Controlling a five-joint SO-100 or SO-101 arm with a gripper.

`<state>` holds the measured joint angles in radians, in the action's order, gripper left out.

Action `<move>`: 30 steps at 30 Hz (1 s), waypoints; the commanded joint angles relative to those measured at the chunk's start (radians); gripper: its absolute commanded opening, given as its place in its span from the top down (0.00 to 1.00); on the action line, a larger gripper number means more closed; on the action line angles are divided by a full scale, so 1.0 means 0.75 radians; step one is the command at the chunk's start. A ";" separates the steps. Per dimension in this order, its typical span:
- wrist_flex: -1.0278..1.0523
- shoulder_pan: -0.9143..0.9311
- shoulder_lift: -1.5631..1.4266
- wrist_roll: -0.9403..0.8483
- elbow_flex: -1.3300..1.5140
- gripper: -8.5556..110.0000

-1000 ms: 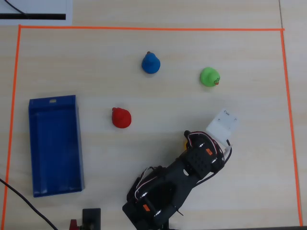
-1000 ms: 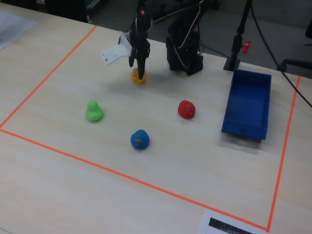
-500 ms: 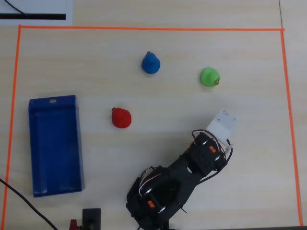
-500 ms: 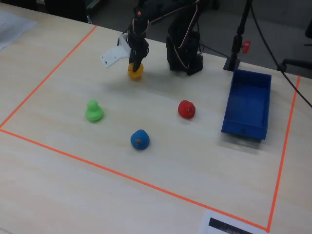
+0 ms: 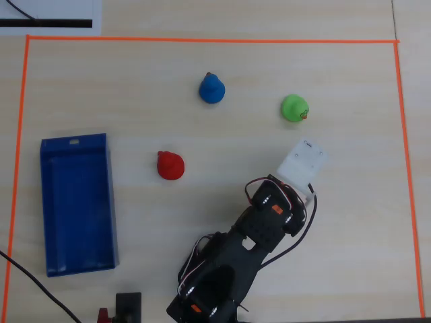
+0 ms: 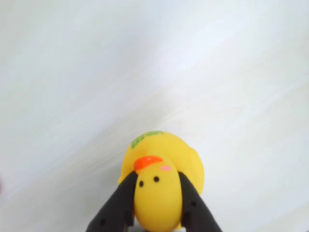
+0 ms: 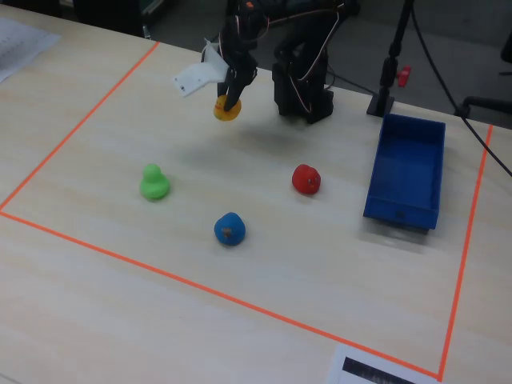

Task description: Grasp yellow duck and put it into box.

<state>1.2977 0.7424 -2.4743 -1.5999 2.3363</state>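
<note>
The yellow duck [image 7: 226, 108], pinched by the gripper [image 7: 230, 101], has risen off the pale wooden table [image 7: 96, 304].

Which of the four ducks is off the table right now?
The yellow duck: the gripper is shut on its head and holds it above the table. The red duck, green duck and blue duck sit on the wood.

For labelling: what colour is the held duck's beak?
Orange, clearest in the wrist view: small yellow toy duck.

black arm [image 5: 259, 232] w/ orange joint marks, red/white cables, white wrist block [image 5: 301, 161], black fingers [image 6: 116, 205].
</note>
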 commanded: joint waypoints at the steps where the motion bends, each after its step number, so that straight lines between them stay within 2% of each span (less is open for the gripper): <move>1: 0.325 -0.327 -0.047 0.135 -0.299 0.93; 9: 0.605 -1.152 -0.078 0.460 -0.517 0.93; 19: 0.612 -1.988 -0.008 0.646 -0.493 0.93; 25: 0.536 -2.393 0.319 0.849 -0.636 0.93; 30: 0.520 -2.532 0.652 0.922 -0.963 0.93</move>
<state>1.6981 -1.1045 -2.1230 -0.9265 1.8040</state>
